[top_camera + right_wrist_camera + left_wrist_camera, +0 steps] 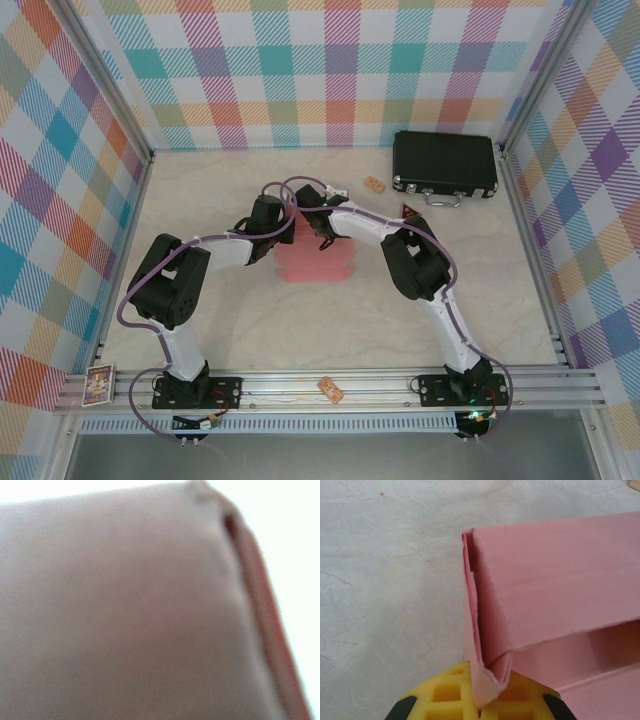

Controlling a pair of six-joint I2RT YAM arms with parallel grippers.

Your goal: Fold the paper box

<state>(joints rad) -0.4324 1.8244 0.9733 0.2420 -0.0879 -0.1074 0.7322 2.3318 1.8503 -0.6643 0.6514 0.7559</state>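
Nearest to the camera, the metal rail runs along the near edge of the worktop. On this rail, from left to right, lie a small picture card, the base of the left arm, a small orange tag and the base of the right arm.

Both arms bend toward the middle of the worktop. The paper box lies there, between the two arms, flat and salmon pink. The left pincer reaches it at its far left part.

In the left wrist view, the left pincer is pressed together on a folded corner of the paper box. The yellow pads pinch the doubled cardboard between them. From this corner a folded edge runs away from the pincer. A wide pink panel spreads to the right, with a shadowed gap under its near side.

The right pincer is just beside the left one, at the far edge of the box. In the right wrist view the paper box is very close and blurred, so I cannot tell if this pincer is spread or pinching.

Far right on the worktop sits a black case with a handle, and left of it lies a small tan piece.
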